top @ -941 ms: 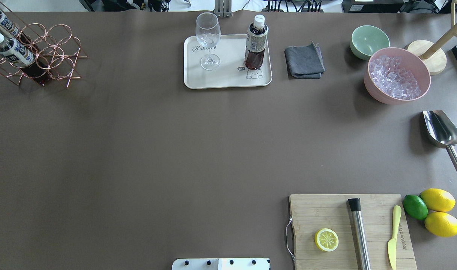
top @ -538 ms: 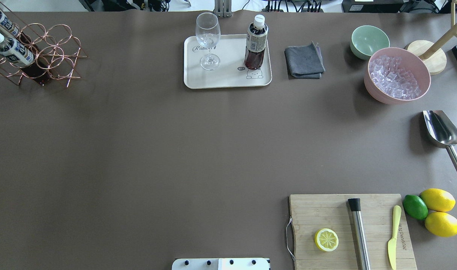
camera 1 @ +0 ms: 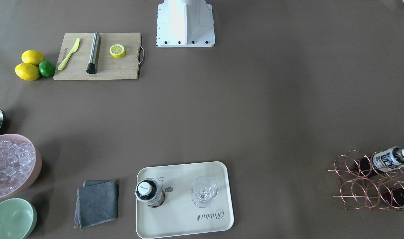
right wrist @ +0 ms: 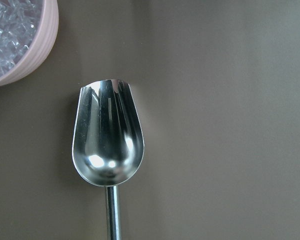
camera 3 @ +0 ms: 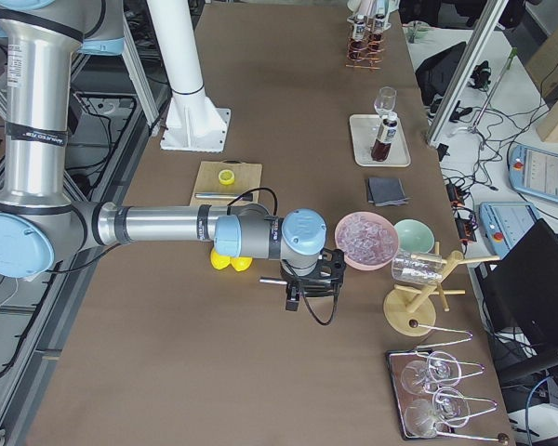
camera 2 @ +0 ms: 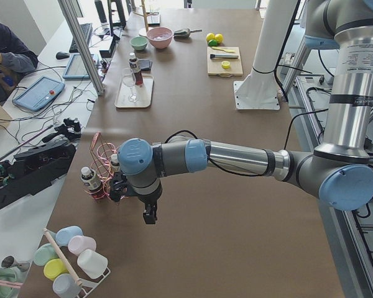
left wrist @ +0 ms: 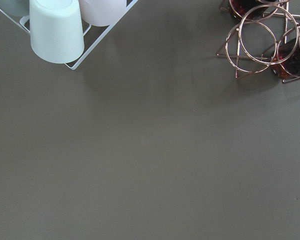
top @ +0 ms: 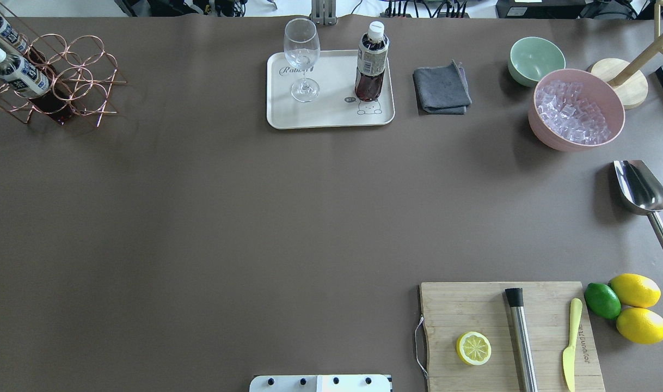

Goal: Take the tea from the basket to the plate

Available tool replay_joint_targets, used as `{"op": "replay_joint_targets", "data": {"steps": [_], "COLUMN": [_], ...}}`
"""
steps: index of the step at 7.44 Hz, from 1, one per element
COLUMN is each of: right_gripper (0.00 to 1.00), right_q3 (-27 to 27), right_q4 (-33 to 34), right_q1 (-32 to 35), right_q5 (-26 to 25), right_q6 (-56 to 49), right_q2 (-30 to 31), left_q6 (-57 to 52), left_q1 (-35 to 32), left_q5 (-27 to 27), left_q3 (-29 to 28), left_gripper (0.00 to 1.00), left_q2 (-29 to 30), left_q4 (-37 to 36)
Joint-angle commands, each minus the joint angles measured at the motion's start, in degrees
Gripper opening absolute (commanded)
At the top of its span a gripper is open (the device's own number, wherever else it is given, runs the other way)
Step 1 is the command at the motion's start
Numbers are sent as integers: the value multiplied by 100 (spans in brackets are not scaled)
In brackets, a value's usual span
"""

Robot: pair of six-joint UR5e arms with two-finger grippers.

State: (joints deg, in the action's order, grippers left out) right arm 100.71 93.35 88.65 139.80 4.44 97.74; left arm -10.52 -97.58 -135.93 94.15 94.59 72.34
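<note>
One tea bottle (top: 371,62) stands upright on the cream plate (top: 331,117), beside a stemmed glass (top: 302,60). Two more tea bottles (top: 18,73) (top: 2,30) lie slanted in the copper wire basket (top: 75,76) at the table's far left corner. My left gripper (camera 2: 149,219) shows only in the exterior left view, hanging over bare table just short of the basket (camera 2: 99,155); I cannot tell whether it is open or shut. My right gripper (camera 3: 292,305) shows only in the exterior right view, above the steel scoop (right wrist: 107,145); its state is unclear too.
A grey cloth (top: 441,89), a green bowl (top: 535,59) and a pink bowl of ice (top: 576,109) sit right of the plate. A cutting board (top: 462,310) with a lemon half, muddler and knife lies near right. A cup rack (left wrist: 65,30) stands left of the basket.
</note>
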Motion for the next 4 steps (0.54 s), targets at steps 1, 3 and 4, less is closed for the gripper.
{"op": "replay_joint_targets", "data": {"steps": [1,3,4], "right_gripper": [100,100,100], "right_q3": [1,1,1], "right_q4": [-1,-1,-1], "right_q1": [-5,-5,-5], "right_q5": [-5,-5,-5], "right_q6": [4,22,22], "right_q2": [0,0,0], "left_q6": [-12,-38,-38], "left_q1": [134,143,143], "left_q5": [-13,-13,-4], "left_q3": [-281,-432,-424], "left_gripper": [99,99,99], "left_q2": [-107,-195,-195], "left_q4": [173,534,552]}}
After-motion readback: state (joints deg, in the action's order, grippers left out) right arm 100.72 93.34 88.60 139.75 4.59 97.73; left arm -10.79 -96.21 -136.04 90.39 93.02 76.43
